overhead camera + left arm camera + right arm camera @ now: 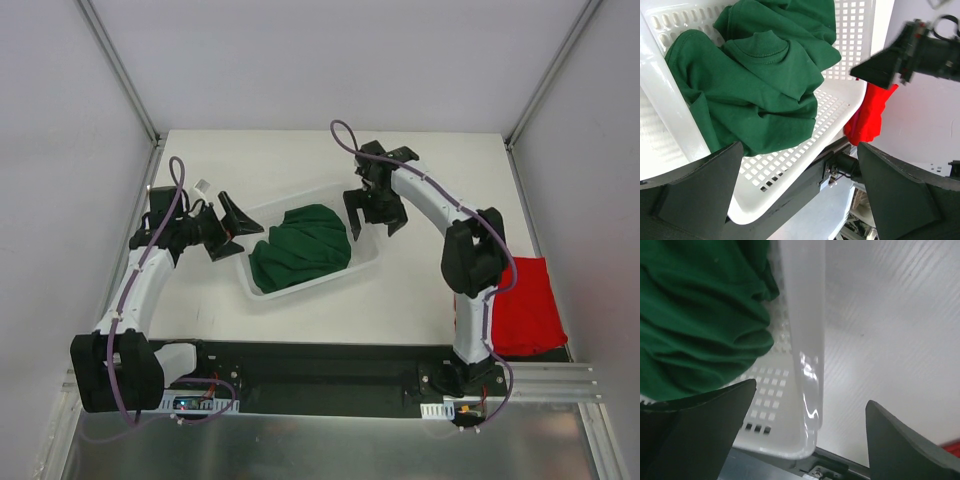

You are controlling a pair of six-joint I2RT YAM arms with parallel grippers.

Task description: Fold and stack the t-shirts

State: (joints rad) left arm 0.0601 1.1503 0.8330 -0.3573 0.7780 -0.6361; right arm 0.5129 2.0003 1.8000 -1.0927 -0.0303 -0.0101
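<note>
A dark green t-shirt (300, 245) lies crumpled in the white lattice basket (262, 285) at the table's middle. A bright red t-shirt (525, 305) lies folded flat at the near right, partly behind the right arm. My left gripper (232, 232) hangs open at the basket's left end, the green t-shirt (755, 85) just ahead of it and nothing between its fingers. My right gripper (376, 222) is open at the basket's right end. It straddles the basket wall (807, 340), with one finger on the side of the green t-shirt (695, 315).
The basket sits at an angle across the white table (420, 290). Grey enclosure walls stand at the back and on both sides. A black base rail (320, 365) runs along the near edge between the two arm bases.
</note>
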